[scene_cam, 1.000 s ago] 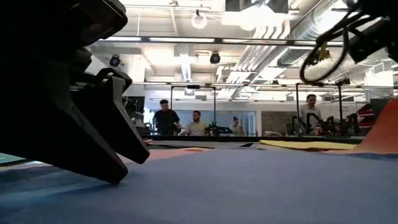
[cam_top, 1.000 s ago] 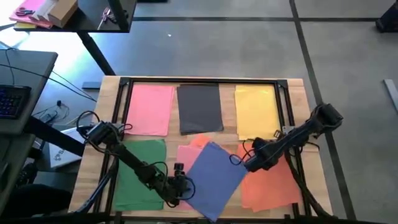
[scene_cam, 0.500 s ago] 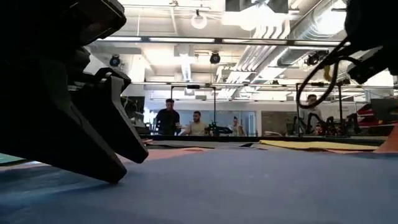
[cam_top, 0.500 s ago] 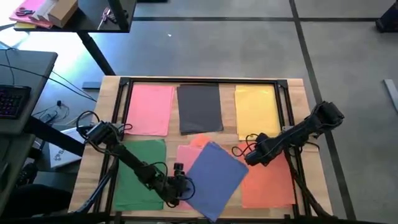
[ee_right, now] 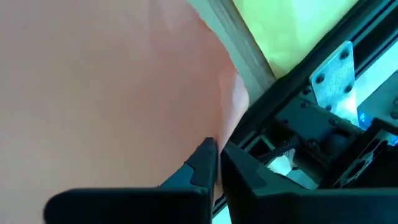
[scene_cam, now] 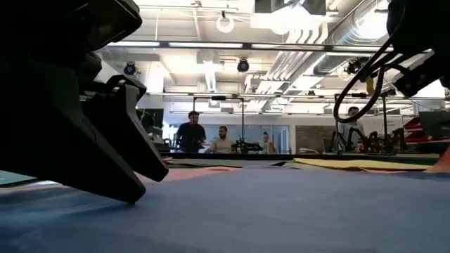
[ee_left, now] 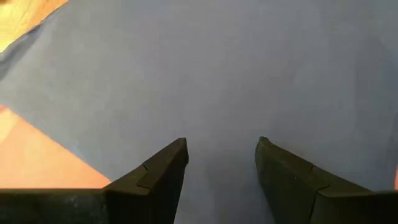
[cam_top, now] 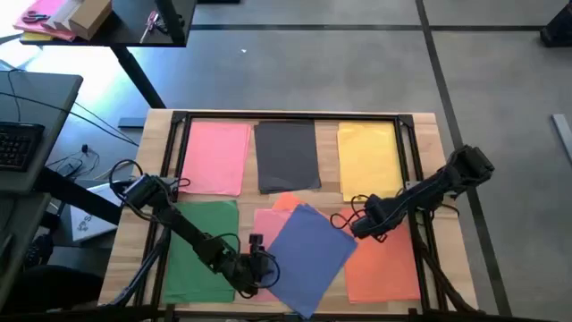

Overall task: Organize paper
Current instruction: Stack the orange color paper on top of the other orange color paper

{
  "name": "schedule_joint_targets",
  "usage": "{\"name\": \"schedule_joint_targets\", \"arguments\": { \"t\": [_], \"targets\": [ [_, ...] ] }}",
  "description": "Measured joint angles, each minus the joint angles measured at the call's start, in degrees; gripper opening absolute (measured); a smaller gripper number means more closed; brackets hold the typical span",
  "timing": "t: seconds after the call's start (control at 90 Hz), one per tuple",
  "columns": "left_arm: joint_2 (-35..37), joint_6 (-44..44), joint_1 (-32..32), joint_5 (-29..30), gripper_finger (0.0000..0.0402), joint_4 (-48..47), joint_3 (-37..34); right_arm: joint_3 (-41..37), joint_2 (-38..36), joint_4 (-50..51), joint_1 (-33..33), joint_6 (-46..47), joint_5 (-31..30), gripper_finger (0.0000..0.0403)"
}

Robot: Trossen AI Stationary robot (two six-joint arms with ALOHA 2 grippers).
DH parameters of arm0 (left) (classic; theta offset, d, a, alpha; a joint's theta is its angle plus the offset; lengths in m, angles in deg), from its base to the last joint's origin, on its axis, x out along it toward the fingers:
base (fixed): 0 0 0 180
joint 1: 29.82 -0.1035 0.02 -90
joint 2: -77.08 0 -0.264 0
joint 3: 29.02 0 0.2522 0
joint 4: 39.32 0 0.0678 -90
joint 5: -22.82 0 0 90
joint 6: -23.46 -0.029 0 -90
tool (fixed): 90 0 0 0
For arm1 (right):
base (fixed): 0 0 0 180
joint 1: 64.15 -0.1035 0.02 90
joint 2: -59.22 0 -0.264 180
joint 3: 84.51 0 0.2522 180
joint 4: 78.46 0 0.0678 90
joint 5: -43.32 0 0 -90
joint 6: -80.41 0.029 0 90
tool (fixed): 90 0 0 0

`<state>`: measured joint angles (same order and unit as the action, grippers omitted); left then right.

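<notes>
Currently: left gripper [cam_top: 265,269], fingers apart, presses the blue sheet [cam_top: 308,255] (likely to slide it). Right gripper [cam_top: 359,227], fingers together, beside the blue sheet, over the orange sheet [cam_top: 384,264].

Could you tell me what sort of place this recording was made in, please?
Probably a robotics lab or workshop: a wooden table with coloured paper, exposed ducts overhead, more framed rigs behind, people at the back and a keyboard desk alongside.

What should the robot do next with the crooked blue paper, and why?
Probably the left gripper, open and low over the tilted blue paper sheet, should press down and turn it square. It lies askew across a pink sheet and the orange sheet, while the right gripper sits shut at the orange sheet's top edge.
</notes>
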<state>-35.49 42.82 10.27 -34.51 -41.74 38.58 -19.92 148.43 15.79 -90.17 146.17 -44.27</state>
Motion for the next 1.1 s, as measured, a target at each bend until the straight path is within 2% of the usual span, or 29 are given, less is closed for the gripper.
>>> {"name": "schedule_joint_targets", "arguments": {
  "t": [0.133,0.233,0.344,0.467,0.578,0.733,0.822,0.933,1.1],
  "targets": [
    [1.57,0.0,0.05,0.69,0.0176,-0.13,0.02,0.48,0.0,0.46,0.0,-2.41,0.07,0.0089],
    [2.94,-0.37,0.09,0.83,0.0176,-0.21,0.04,2.87,0.0,4.36,-0.01,-2.51,-1.11,0.0149],
    [4.91,-0.37,0.22,1.04,0.0176,-2.59,0.04,7.43,0.0,9.59,-0.97,-0.8,-5.94,0.0212],
    [7.76,0.61,0.49,1.37,0.0176,-8.03,0.07,10.36,-0.05,6.39,-2.52,-1.13,-13.69,0.0261],
    [10.32,3.46,1.02,1.5,0.0176,-13.8,0.07,8.49,0.4,-3.85,-1.88,-4.85,-17.54,0.0273],
    [11.21,10.47,2.27,0.57,0.0176,-20.86,-0.3,4.65,0.48,-18.72,2.81,-9.84,-21.38,0.0274],
    [10.79,14.21,2.98,-0.34,0.0176,-21.33,-1.55,4.57,0.48,-26.04,6.29,-14.79,-26.42,0.0274],
    [9.32,16.1,3.63,-0.55,0.0176,-20.63,-1.75,4.58,0.68,-38.18,10.75,-25.68,-29.11,0.0274],
    [4.52,15.1,2.87,-3.27,0.0176,-17.2,-1.47,4.61,5.88,-56.98,16.8,-37.63,-28.67,0.0275]
  ]
}}
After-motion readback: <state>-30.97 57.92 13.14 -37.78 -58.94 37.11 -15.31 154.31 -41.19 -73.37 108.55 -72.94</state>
